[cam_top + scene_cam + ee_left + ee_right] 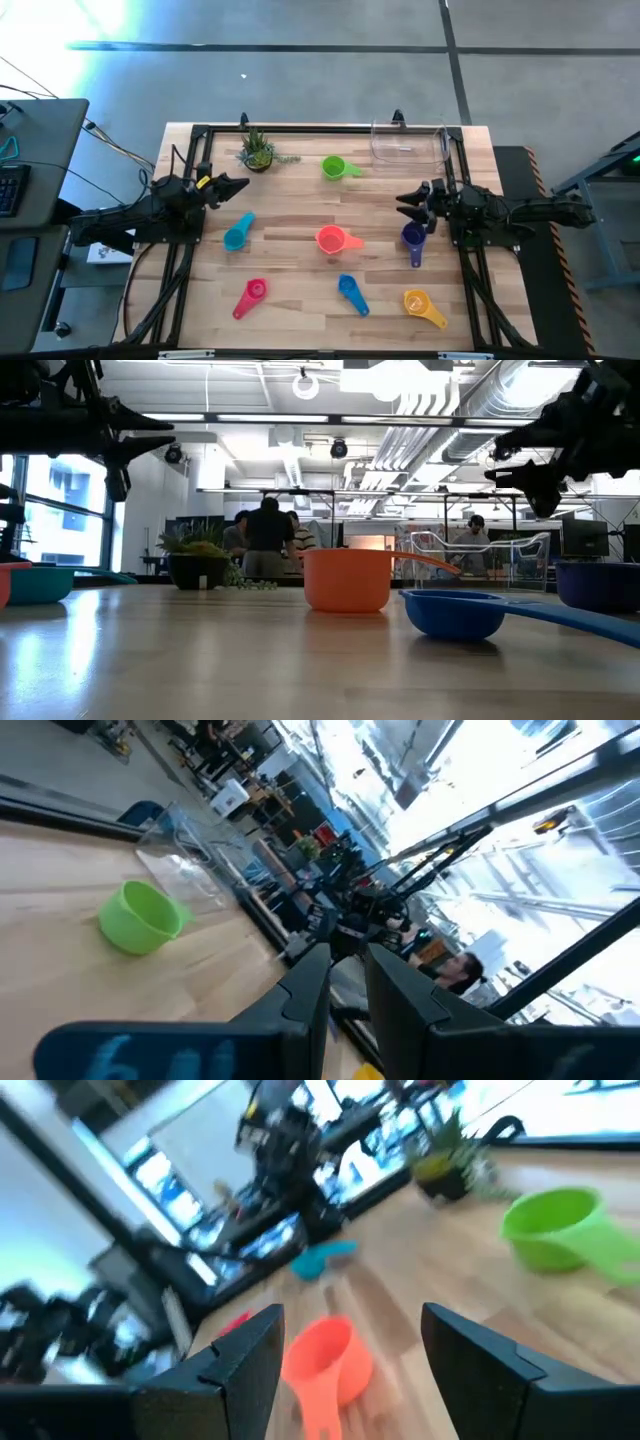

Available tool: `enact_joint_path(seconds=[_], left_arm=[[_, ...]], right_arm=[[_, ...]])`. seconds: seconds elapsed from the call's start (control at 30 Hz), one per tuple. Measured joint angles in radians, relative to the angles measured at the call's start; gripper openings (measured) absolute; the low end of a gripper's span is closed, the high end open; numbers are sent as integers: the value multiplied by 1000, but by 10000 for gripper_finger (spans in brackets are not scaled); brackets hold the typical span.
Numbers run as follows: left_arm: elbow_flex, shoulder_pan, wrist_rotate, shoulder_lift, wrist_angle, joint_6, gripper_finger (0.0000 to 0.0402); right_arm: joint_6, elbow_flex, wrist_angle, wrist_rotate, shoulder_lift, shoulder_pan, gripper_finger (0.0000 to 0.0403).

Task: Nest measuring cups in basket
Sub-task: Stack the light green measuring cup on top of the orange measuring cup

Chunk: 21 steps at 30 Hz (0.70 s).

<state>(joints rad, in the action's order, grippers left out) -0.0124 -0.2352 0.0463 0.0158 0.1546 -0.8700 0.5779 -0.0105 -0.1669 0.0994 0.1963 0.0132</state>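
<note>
So: no cup in basket yet, it sits at table's far right corner. Right hand half open, empty, raised near purple cup. Left hand nearly closed, empty, waiting. Best: descend straight, straddle purple handle, pinch.

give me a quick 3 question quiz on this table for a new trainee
1. True or false: none of the cups is in the clear bin yet.
2. Which cup lies closest to the right end effector? A) pink cup B) purple cup C) teal cup
3. Fill in: the cup nearest the potted plant is the ____ cup.

Key
1. True: all seven cups lie on the table and the bin holds none.
2. B
3. green
</note>
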Motion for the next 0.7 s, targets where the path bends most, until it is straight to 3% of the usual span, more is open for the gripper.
enact_joint_path(seconds=[0.27,0.4,0.53,0.7], left_arm=[[0,0,29,0,123,-36,58],[0,0,46,0,206,-12,58],[0,0,47,0,318,63,58],[-1,0,57,0,455,171,58]], right_arm=[[21,0,-244,93,0,0,229],[-48,-7,-388,148,-1,0,229],[-158,-90,-352,219,3,0,229],[-258,-260,-155,300,56,0,229]])
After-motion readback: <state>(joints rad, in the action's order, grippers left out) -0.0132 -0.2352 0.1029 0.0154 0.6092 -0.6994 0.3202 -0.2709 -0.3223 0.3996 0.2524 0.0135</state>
